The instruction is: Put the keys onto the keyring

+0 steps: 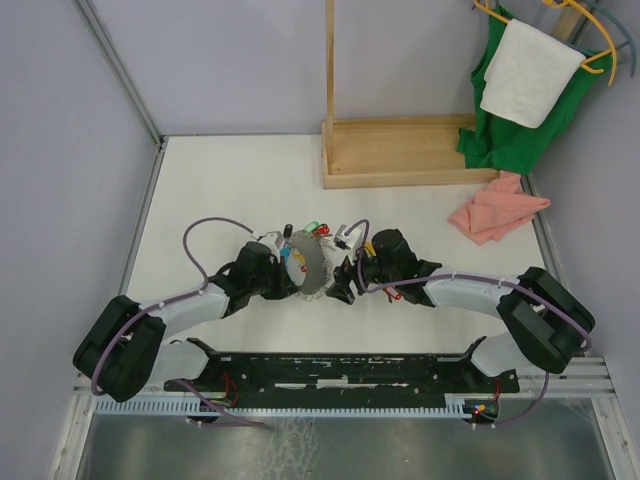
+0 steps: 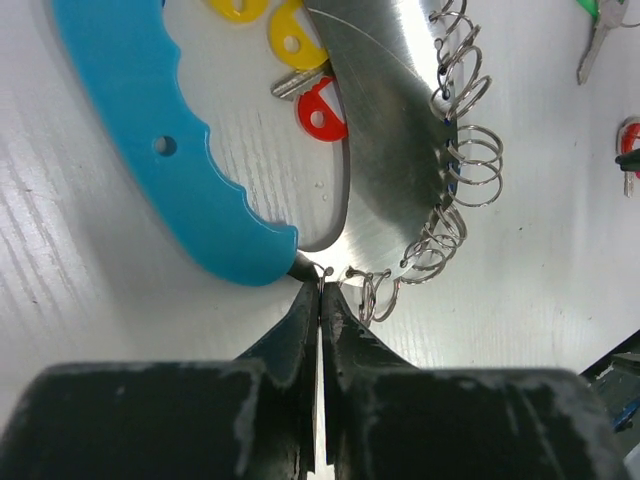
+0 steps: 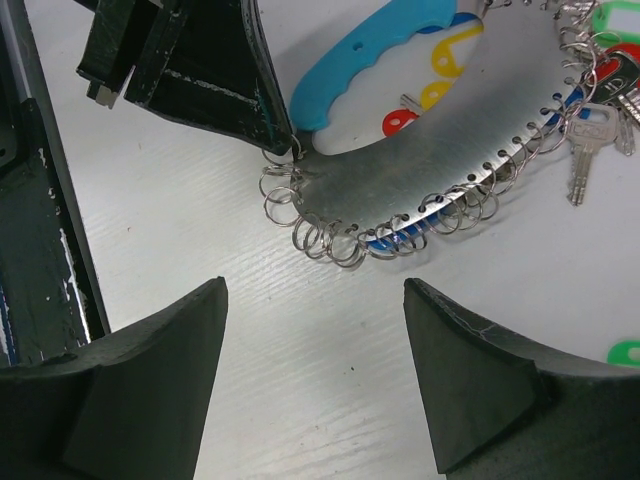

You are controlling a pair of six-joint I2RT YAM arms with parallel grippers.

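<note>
The keyring [image 1: 310, 266] lies mid-table between the two arms, a light-blue grip [image 2: 150, 150] joined to a grey metal band [image 2: 390, 150] edged with small split rings. My left gripper [image 2: 322, 284] is shut on the end split ring, where band and grip meet. In the right wrist view its fingers [image 3: 230, 70] pinch that same spot. Yellow-tagged [image 2: 290, 40] and red-tagged keys [image 2: 322, 112] lie inside the loop. A silver key [image 3: 583, 145] lies at the band's far end among coloured tags. My right gripper [image 3: 315, 300] hangs open over bare table just short of the ringed edge.
A wooden stand [image 1: 400, 150] sits at the back, a pink cloth [image 1: 495, 210] to its right, and green and white cloths on hangers [image 1: 525, 90] at the far right. A black rail [image 1: 340, 370] runs along the near edge. A green tag [image 3: 625, 352] lies loose.
</note>
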